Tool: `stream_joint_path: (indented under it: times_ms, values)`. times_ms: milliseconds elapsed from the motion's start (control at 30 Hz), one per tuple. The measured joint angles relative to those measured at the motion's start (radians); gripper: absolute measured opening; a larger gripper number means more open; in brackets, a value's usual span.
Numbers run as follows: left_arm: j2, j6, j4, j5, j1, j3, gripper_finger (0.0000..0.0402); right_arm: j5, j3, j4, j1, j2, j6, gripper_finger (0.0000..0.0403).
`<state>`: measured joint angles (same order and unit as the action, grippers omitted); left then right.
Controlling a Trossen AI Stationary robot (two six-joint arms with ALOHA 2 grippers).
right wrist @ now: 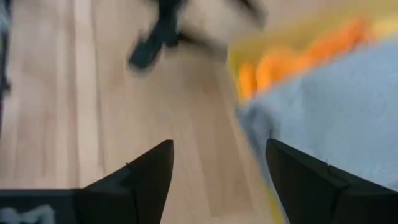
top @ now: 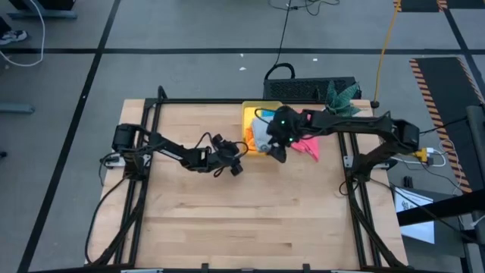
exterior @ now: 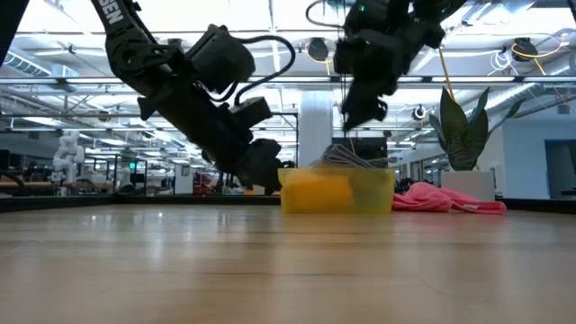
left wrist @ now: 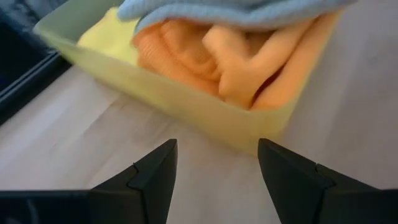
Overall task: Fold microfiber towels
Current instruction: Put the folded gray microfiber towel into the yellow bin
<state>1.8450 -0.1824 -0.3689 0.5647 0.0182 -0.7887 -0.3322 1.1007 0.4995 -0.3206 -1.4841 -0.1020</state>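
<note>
The worktop [top: 250, 212] is lying bare across most of its face, and nothing that reads as a neatly folded towel is showing anywhere on it, so I'm judging this job as barely begun. The yellow bin [exterior: 337, 192] is sitting directly under the right gripper [top: 278, 154] and just ahead of the left gripper [left wrist: 214, 171], and it is holding a heap: the light grey towel [right wrist: 329, 118] is lying on top, the orange towel [left wrist: 217, 59] is bunching beneath it, and the yellow towel [left wrist: 109, 37] is tucked at one end. The pink towel [top: 306, 145] is lying crumpled on the wood just beside the right gripper, outside the bin. A blue one I can just pick out in the bin. The right gripper is hanging above the grey cloth with fingers spread and nothing between them. The left gripper is pointing at the bin wall, fingers also partly spread, empty.
</note>
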Motion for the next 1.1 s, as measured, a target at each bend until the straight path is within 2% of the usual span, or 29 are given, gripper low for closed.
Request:
stream_joint_path:
  times_ms: [67, 167, 433, 500, 633, 833, 967, 1100]
  values:
    - [0.000, 0.001, -0.029, -0.028, 0.001, 0.000, 0.0227, 0.051, 0.002, -0.060, 0.000, 0.017, -0.024, 0.0239]
    - [0.000, -0.002, -0.043, -0.041, 0.001, 0.000, 0.0228, 0.132, -0.010, -0.159, -0.001, 0.009, -0.073, 0.0201]
    - [0.001, -0.011, -0.058, -0.072, 0.002, 0.000, 0.0227, 0.145, -0.167, -0.353, -0.016, -0.069, -0.109, 0.0027]
    - [0.002, -0.011, -0.081, -0.079, 0.002, 0.000, 0.0227, 0.145, -0.218, -0.398, -0.027, -0.069, -0.096, 0.0008]
    - [0.002, -0.006, -0.124, -0.132, 0.002, 0.000, 0.0227, 0.121, -0.295, -0.491, -0.051, -0.069, -0.103, 0.0018]
    - [0.002, -0.003, -0.177, -0.179, -0.012, -0.001, 0.0227, 0.113, -0.320, -0.561, -0.059, -0.068, -0.097, 0.0013]
    - [0.002, 0.008, -0.184, -0.180, -0.029, -0.001, 0.0227, -0.020, -0.320, -0.551, -0.058, -0.056, -0.097, 0.0017]
    - [0.002, 0.023, -0.181, -0.150, -0.043, -0.001, 0.0228, -0.093, -0.320, -0.519, -0.060, -0.022, -0.103, 0.0051]
